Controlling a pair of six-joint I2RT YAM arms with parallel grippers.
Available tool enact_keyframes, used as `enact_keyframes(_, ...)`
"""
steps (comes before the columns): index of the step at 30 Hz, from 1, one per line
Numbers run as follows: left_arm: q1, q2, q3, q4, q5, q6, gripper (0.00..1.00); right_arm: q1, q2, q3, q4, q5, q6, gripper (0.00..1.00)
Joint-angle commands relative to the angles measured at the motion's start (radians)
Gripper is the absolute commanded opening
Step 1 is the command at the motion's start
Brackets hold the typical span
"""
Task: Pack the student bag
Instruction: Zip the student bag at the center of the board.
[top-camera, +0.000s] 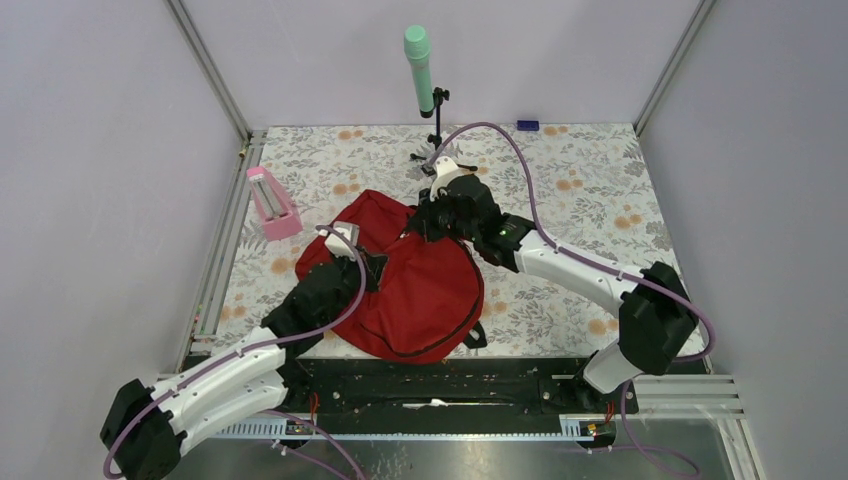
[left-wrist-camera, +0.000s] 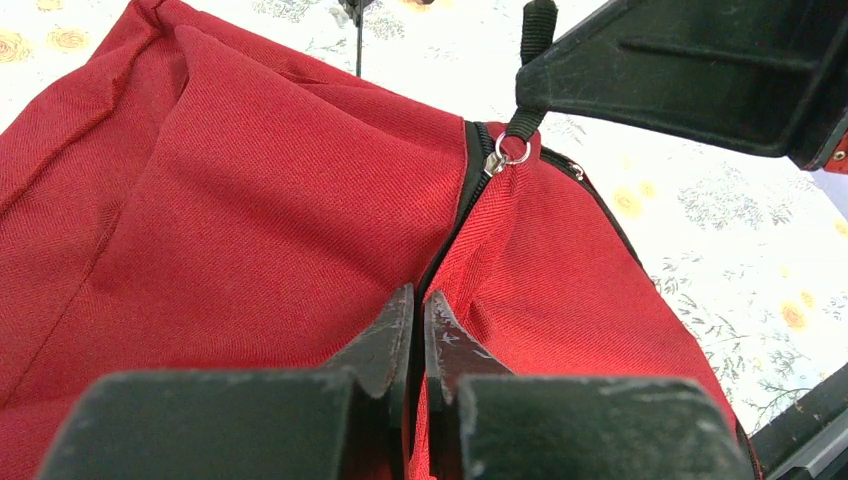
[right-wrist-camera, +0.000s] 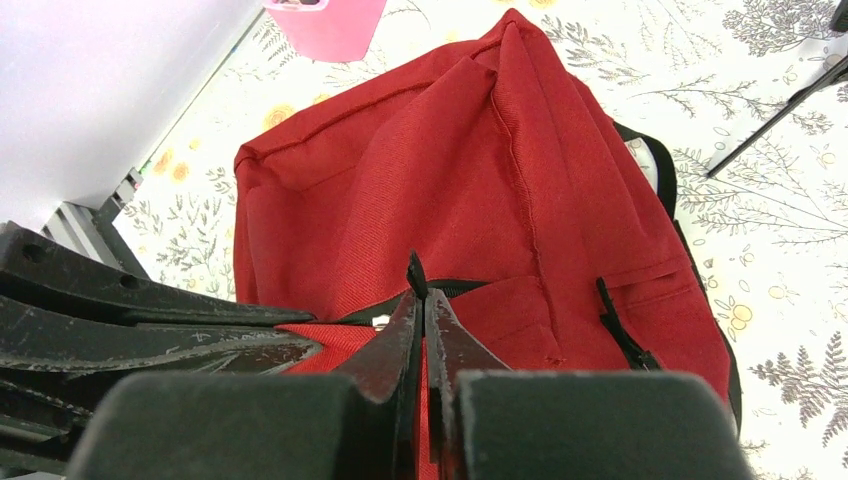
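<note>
Floral-cloth bench (top-camera: 600, 180), white walls around.

Far left: pink container (top-camera: 272, 203), open-topped; I cannot make out its contents. The right wrist view catches only its lower edge.

Left pincer (top-camera: 372, 270): in the left wrist view the fingers (left-wrist-camera: 390, 340) are pressed together on a fold of red fabric at the black zip line. The overhead view hides this grip under the wrist.

Centre: student bag (top-camera: 420, 290) lies flat on the bench between both arms, nearer the front edge. Its inside shows in no view.

Behind the bag: green-topped stand (top-camera: 419, 68), seen whole only from overhead.

Right pincer (right-wrist-camera: 420, 305): tips clamped on the zipper pull (right-wrist-camera: 416, 275). The left wrist view shows what mine does not: the pull hangs from a small metal ring (left-wrist-camera: 510, 150) on the slider.

Far right, back edge: small blue object (top-camera: 527, 125), overhead view only.
</note>
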Motion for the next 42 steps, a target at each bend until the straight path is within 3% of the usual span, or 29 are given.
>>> enact_keyframes(1, 0.01, 0.043, 0.011, -0.201, -0.021, 0.052, 0.0, -0.108, -0.017, 0.1, 0.191, 0.107, 0.004, 0.0)
enact_keyframes(10, -0.036, 0.224, 0.123, -0.158, 0.014, 0.124, 0.04, 0.028, 0.026, 0.117, 0.195, 0.058, -0.051, 0.0)
enact_keyframes(15, -0.046, 0.225, 0.134, -0.134, -0.015, 0.126, 0.34, 0.055, 0.051, 0.146, 0.167, 0.017, -0.066, 0.0)
enact_keyframes(20, -0.046, 0.257, 0.162, -0.088, -0.018, 0.143, 0.53, 0.06, 0.069, 0.139, 0.168, 0.011, -0.046, 0.0)
enact_keyframes(31, -0.046, 0.332, 0.202, 0.054, -0.098, 0.157, 0.51, 0.062, 0.084, 0.146, 0.145, 0.009, -0.035, 0.0)
enact_keyframes(35, -0.049, 0.323, 0.208, 0.065, -0.115, 0.162, 0.55, 0.062, 0.086, 0.147, 0.14, 0.014, -0.04, 0.0)
enact_keyframes(38, -0.05, 0.284, 0.199, 0.061, -0.123, 0.167, 0.67, 0.062, 0.085, 0.149, 0.138, 0.025, -0.041, 0.0)
enact_keyframes(42, -0.052, 0.224, 0.183, 0.038, -0.116, 0.174, 0.72, 0.062, 0.083, 0.154, 0.136, 0.041, -0.042, 0.0)
